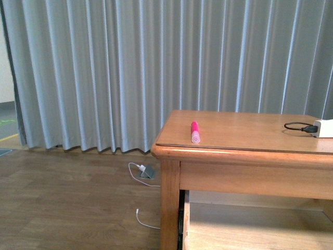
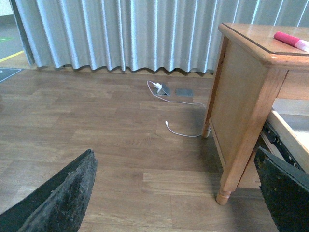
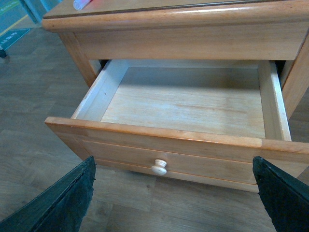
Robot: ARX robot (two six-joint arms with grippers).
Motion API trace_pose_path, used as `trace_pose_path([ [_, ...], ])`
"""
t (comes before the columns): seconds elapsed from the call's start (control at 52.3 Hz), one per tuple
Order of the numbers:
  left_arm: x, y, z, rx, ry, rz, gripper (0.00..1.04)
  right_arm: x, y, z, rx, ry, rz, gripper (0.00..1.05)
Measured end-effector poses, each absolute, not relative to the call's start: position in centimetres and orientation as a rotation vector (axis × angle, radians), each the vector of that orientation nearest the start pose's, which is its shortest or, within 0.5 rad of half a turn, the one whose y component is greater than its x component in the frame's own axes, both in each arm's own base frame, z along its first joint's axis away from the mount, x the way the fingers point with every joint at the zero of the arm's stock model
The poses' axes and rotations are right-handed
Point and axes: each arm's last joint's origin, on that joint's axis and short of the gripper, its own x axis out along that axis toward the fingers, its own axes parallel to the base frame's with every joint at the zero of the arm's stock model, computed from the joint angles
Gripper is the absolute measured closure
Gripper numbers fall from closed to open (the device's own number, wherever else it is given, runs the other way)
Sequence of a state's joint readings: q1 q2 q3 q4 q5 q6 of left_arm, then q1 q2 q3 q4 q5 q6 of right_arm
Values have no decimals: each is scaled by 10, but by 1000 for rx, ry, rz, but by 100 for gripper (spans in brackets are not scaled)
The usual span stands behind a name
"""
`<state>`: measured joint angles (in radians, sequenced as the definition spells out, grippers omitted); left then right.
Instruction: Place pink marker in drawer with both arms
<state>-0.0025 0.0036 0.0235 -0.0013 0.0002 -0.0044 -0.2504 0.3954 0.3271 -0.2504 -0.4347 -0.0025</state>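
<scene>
I am seeing the pink marker lying flat on the tabletop, near its front left corner, paler end pointing toward me. Just below the top, the drawer is standing pulled out, its pale wood inside showing and its round knob facing the right wrist camera. The left jaws are hanging released, black fingers spread wide over the wooden floor. The right jaws are likewise released, fingers wide apart before the drawer front. At the tabletop's right end a black cable is looping into a white box. A grey curtain is hanging behind, with a white cord on the floor.
</scene>
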Motion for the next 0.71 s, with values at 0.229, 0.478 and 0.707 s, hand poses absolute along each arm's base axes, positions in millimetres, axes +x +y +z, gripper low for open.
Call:
trace_pose_path([
  [0.229, 96, 0, 171, -4, -18, -2, 6, 109, -9, 204, -3, -5, -39, 52],
  [0.478, 96, 0, 171, -4, -18, -2, 6, 108, 0, 193, -3, 5, -4, 36],
  [0.707, 96, 0, 171, -4, -18, -2, 6, 108, 0, 193, -3, 4, -3, 8],
])
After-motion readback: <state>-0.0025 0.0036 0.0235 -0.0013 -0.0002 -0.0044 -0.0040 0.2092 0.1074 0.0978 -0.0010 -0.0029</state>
